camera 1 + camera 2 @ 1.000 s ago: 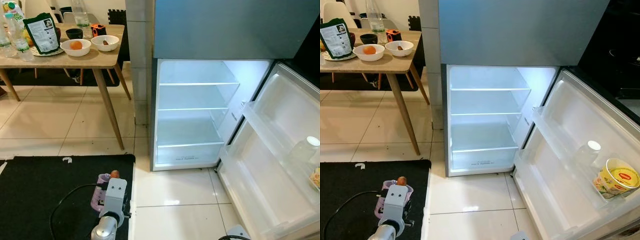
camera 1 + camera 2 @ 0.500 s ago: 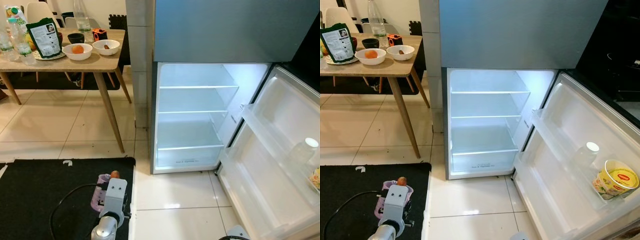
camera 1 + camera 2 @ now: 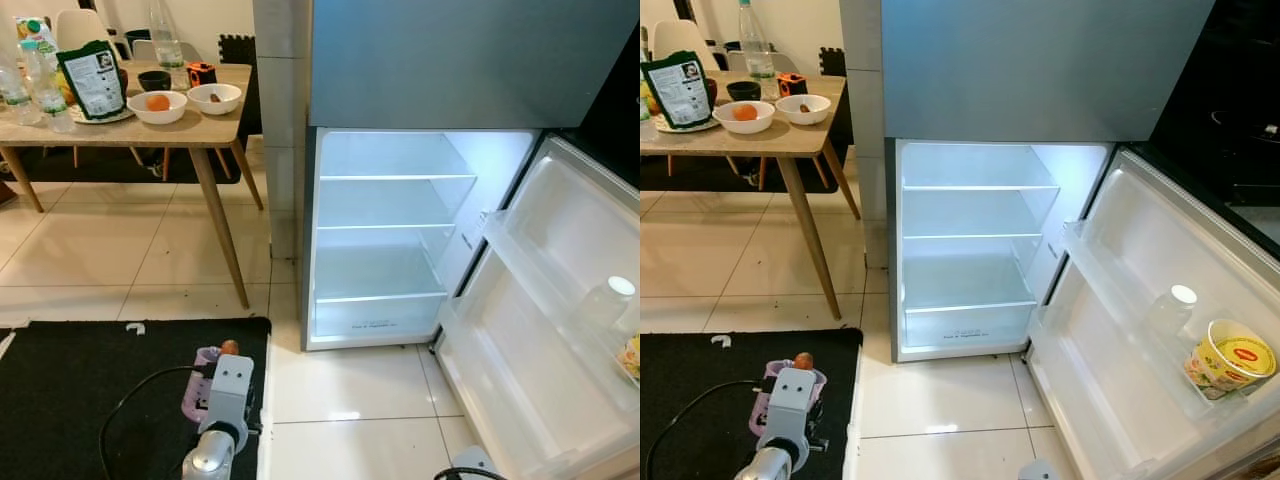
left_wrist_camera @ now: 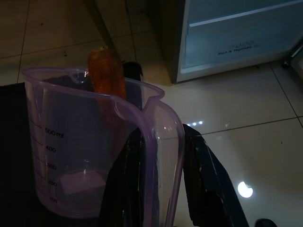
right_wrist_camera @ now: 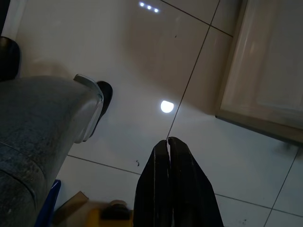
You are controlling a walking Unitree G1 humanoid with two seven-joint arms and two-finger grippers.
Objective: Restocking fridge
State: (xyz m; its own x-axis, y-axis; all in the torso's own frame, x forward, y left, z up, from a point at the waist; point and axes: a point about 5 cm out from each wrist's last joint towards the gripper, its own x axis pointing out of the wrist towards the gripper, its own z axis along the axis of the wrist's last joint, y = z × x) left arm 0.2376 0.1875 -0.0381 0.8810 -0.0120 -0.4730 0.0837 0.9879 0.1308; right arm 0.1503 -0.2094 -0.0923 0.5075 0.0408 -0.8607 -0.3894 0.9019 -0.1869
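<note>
Clamping jug (image 4: 94, 156) with carrot (image 4: 106, 71), left gripper (image 4: 163, 189).

Measuring jug (image 4: 94, 156) — graduations read 500 ml, 400, 300, 200, 100.

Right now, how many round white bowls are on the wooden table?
2. One round white bowl holding an orange fruit sits near the table's front edge; the second white bowl sits beside it, toward the fridge. Others may be hidden behind the green bag.

Clear plastic jug (image 4: 99, 156) – glossy tiles (image 3: 340, 385)
</note>
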